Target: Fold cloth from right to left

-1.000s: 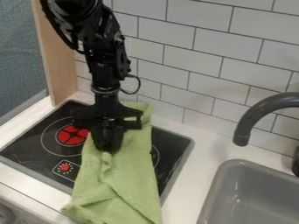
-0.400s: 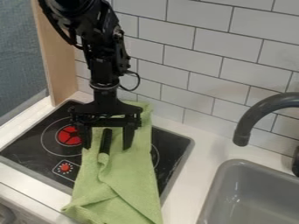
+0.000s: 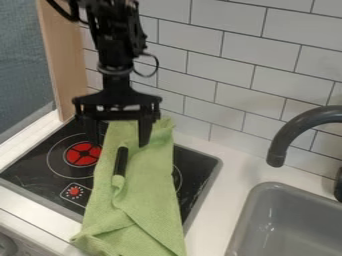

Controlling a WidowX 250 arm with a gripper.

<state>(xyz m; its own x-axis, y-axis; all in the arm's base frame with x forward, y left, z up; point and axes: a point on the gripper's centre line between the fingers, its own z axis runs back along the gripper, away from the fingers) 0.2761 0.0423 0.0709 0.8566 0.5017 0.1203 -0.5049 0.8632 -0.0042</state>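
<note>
The claw [image 3: 118, 142] is wide open, empty, above the stove [image 3: 33, 170]; lift it straight up without tugging the cloth [image 3: 148, 197].

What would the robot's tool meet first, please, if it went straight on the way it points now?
Pointing down, the tool would probably meet the green cloth first, or perhaps the dark stick-like piece on it; the tool's height above them is unclear from this angle.
</note>
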